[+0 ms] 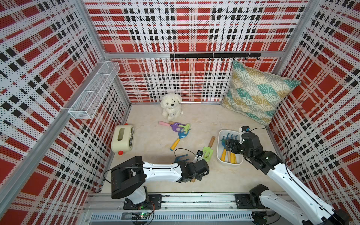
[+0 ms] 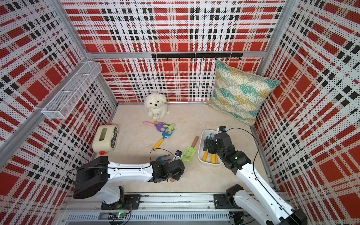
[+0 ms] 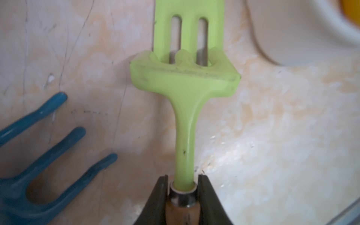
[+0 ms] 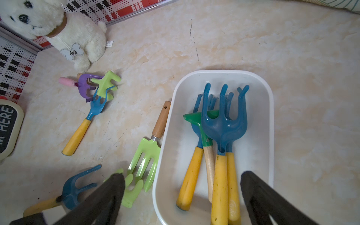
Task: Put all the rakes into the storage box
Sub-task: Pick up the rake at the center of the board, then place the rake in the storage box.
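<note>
Beige marble-patterned flooring (image 1: pixel 204 116) lies inside walls of red, black and white plaid perforated panel (image 1: pixel 194 29). Low over it, the left gripper (image 3: pixel 183 178) is clamped on the light-green rake (image 3: pixel 185 83), a glossy tool whose slim neck flares into a broad bent head. The black jaws pinch it where the neck meets a metal ferrule and a pale wooden handle. Whether it is off the floor cannot be told.

Its long axis runs straight out from the jaws, head foremost, toward a flat lime-green garden fork (image 4: pixel 148 153) with slotted tines. That fork lies just beside the storage box (image 4: pixel 259 136), a smooth white plastic tub with rounded corners and a rolled rim. The tub sits to the robot's right of the held rake, its length roughly parallel to the rake's, so the carry looks like a sideways shift with little turning.

Blue-headed, yellow-handled rakes (image 4: pixel 224 124) lie lengthwise in it. The right gripper (image 4: pixel 182 176) hangs over the tub, nearer to it, fingers spread wide and empty. A dark-blue three-pronged rake head (image 3: pixel 39 175) lies just beside the left gripper.
</note>
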Tool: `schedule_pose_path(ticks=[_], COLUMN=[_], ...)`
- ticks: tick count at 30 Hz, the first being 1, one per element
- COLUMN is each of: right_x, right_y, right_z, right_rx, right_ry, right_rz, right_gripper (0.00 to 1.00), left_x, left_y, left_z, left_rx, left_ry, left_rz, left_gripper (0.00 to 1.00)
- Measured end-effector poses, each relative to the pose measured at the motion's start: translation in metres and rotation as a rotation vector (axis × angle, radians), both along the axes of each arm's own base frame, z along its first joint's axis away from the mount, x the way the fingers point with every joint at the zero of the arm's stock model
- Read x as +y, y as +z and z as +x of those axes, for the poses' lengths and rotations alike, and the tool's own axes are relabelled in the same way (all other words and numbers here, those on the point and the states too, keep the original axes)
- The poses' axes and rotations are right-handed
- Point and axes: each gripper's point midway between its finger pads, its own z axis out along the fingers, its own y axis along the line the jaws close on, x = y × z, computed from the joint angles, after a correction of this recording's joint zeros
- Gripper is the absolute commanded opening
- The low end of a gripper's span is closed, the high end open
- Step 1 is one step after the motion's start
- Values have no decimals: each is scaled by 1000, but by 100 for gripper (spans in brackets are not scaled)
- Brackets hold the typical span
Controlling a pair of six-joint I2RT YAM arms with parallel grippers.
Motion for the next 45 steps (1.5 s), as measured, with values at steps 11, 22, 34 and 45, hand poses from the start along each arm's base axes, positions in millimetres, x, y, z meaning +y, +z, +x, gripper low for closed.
schedule_pose_path(ticks=[11,22,34,45], right_x=[-16,-39,-59,-60], right_y=[5,7,30,30], right_z=[-3,-2,-14,-17], right_rx=[-45,-75,-170,-169], right_ry=[-75,-201,-287,-287], right_rz=[-12,-44,-13,-11], right_gripper=[100,100,100,100], left_x=[-20,-105,-163,-176], left_y=[58,135,67,61], left_z=[29,66,108,106], left_rx=[-80,-129,-35,-1], left_ry=[88,49,28,2], left_rz=[-86,-389,-398,-449], left_gripper=[0,0,0,71])
